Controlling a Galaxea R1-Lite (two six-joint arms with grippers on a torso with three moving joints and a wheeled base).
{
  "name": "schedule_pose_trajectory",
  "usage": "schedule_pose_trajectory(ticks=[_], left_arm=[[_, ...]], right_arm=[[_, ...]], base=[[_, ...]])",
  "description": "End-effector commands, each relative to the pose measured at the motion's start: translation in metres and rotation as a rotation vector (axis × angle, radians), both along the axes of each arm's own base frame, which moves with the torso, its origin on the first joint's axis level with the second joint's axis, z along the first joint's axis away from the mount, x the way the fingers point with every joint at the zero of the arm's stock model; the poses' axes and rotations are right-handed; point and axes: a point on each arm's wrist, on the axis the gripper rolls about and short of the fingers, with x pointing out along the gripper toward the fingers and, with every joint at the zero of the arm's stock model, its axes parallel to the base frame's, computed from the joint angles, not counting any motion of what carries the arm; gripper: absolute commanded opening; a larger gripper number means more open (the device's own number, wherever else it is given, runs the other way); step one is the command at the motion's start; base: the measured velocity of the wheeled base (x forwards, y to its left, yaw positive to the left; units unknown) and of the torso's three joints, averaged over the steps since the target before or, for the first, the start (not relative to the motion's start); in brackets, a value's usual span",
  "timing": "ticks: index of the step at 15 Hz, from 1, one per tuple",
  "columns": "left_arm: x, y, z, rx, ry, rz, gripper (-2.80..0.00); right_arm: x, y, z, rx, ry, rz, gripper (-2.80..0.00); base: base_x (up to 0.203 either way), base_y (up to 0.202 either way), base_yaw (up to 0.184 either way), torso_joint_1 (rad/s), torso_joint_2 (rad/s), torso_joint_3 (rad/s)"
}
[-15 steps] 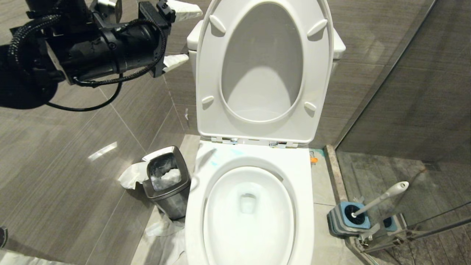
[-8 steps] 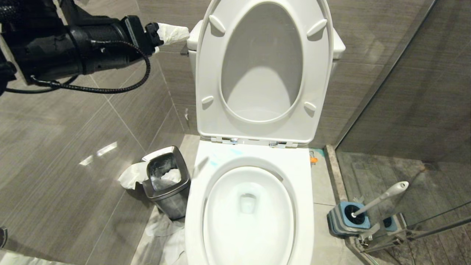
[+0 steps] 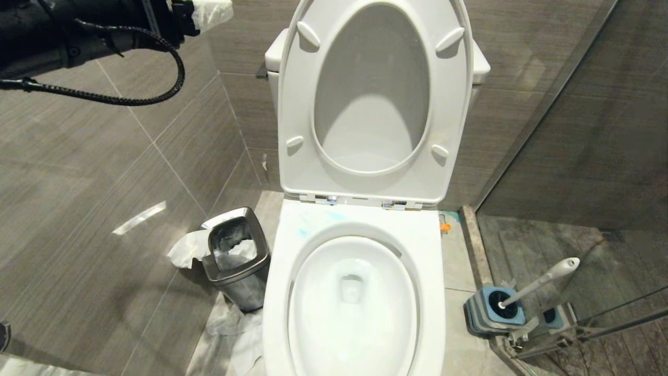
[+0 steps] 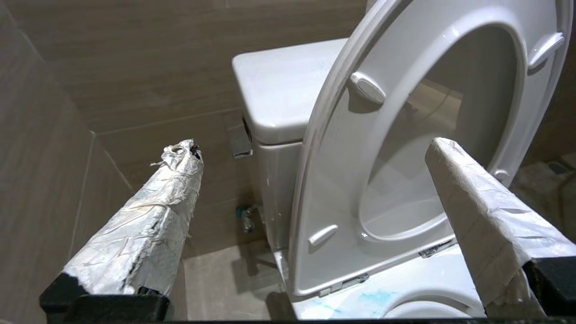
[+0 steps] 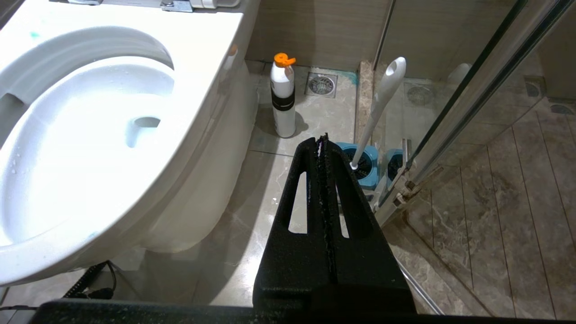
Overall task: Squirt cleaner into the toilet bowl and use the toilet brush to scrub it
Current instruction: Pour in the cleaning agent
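The white toilet bowl (image 3: 433, 292) stands open, its seat and lid (image 3: 292, 104) raised against the tank (image 4: 279, 85). Turquoise cleaner smears (image 3: 302, 231) mark the back left of the rim, also seen from the left wrist as blue streaks (image 4: 373, 298). The toilet brush (image 3: 543, 282) leans in its blue-topped holder (image 3: 493, 310) on the floor to the right; its handle (image 5: 380, 108) is untouched. My left gripper (image 4: 310, 148) hangs open and empty high at the left, one paper-wrapped finger (image 3: 211, 11) showing. My right gripper (image 5: 321, 140) is shut and empty, low beside the bowl (image 5: 90, 135).
A steel waste bin (image 3: 237, 258) with crumpled paper stands left of the toilet. A white bottle with an orange cap (image 5: 283, 101) stands on the floor right of it, near a drain (image 5: 321, 84). A glass shower partition (image 3: 574, 130) closes off the right side.
My left arm has risen and drawn back toward the upper left, away from the tank, and its wrist has rolled. The brush, the bowl and the right gripper have not moved.
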Motion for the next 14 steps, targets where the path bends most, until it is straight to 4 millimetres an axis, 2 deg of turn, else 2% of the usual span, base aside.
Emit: schedule_pose_trajectory(ticks=[1,4,5,6,10,14], left_arm=[[-0.009,0.003,0.006,-0.006,-0.024,0.003,0.0],[-0.01,0.005,0.007,-0.01,-0.029,0.009,0.0],[-0.011,0.005,0.008,-0.011,-0.032,0.009,-1.49],[-0.012,0.005,0.009,-0.015,-0.031,0.008,-2.8],[-0.022,0.009,0.016,-0.026,-0.058,0.018,-2.8],[-0.05,0.019,0.033,-0.061,-0.12,0.062,-2.8]], right_arm=[[0.0,0.0,0.0,0.0,-0.001,0.001,-2.8],[0.0,0.0,0.0,0.0,-0.001,0.001,-2.8],[0.0,0.0,0.0,0.0,-0.001,0.001,-2.8],[0.0,0.0,0.0,0.0,-0.002,0.001,-2.8],[0.0,0.0,0.0,0.0,-0.001,0.001,-2.8],[0.0,0.0,0.0,0.0,-0.001,0.001,-2.8]], base=[[0.0,0.0,0.0,0.0,0.0,0.0],[0.0,0.0,0.0,0.0,0.0,0.0],[0.0,0.0,0.0,0.0,0.0,0.0],[0.0,0.0,0.0,0.0,0.0,0.0],[0.0,0.0,0.0,0.0,0.0,0.0],[0.0,0.0,0.0,0.0,0.0,0.0]])
